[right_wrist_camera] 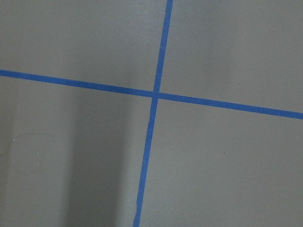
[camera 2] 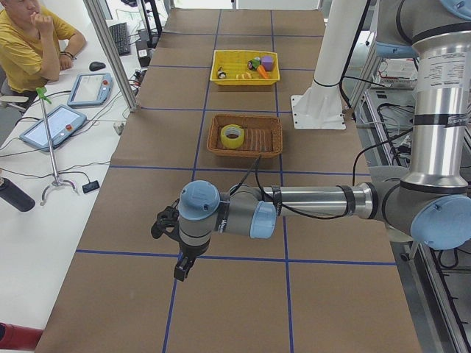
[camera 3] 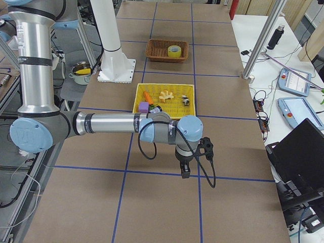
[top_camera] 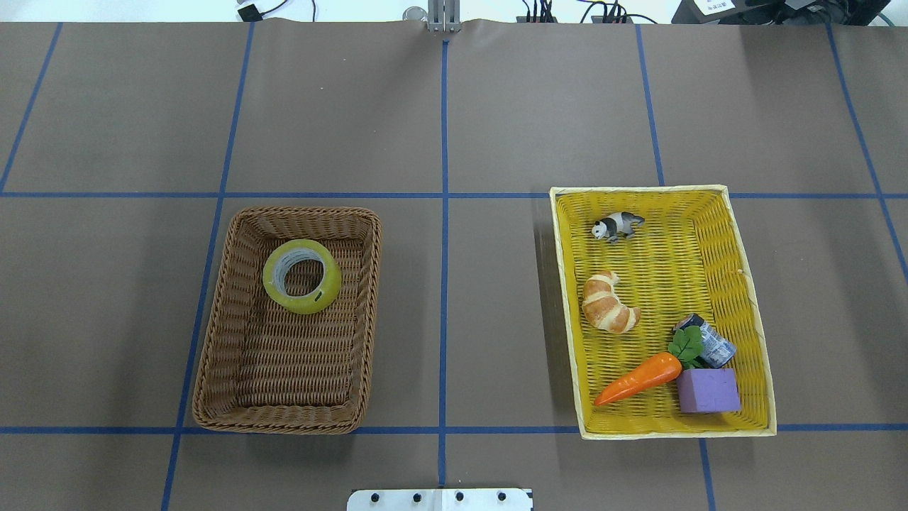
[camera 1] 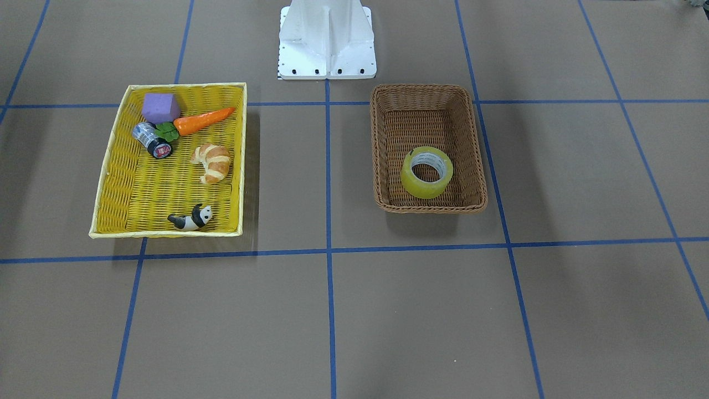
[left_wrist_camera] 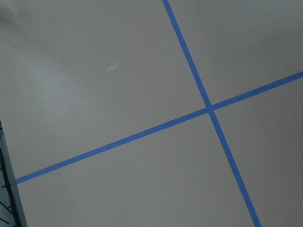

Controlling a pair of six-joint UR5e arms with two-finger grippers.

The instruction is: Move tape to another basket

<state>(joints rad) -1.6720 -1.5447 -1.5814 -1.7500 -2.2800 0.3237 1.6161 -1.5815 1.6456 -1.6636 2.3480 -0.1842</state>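
The yellow tape (camera 1: 426, 172) lies flat inside the brown wicker basket (camera 1: 382, 144), toward its far end from the robot; it also shows in the overhead view (top_camera: 302, 276). Nothing else is in that basket (top_camera: 213, 341). My left gripper (camera 2: 182, 271) shows only in the exterior left view, hanging over bare table far from both baskets. My right gripper (camera 3: 186, 173) shows only in the exterior right view, likewise over bare table beyond the yellow basket. I cannot tell whether either is open or shut. Both wrist views show only table and blue lines.
The yellow woven basket (top_camera: 752, 305) holds a croissant (top_camera: 608, 304), a carrot (top_camera: 638, 378), a purple block (top_camera: 707, 390), a toy panda (top_camera: 616, 226) and a small silver-and-black cylinder (top_camera: 713, 345). The white robot base (camera 1: 327, 41) stands between the baskets. A seated person (camera 2: 29, 44) is beside the table.
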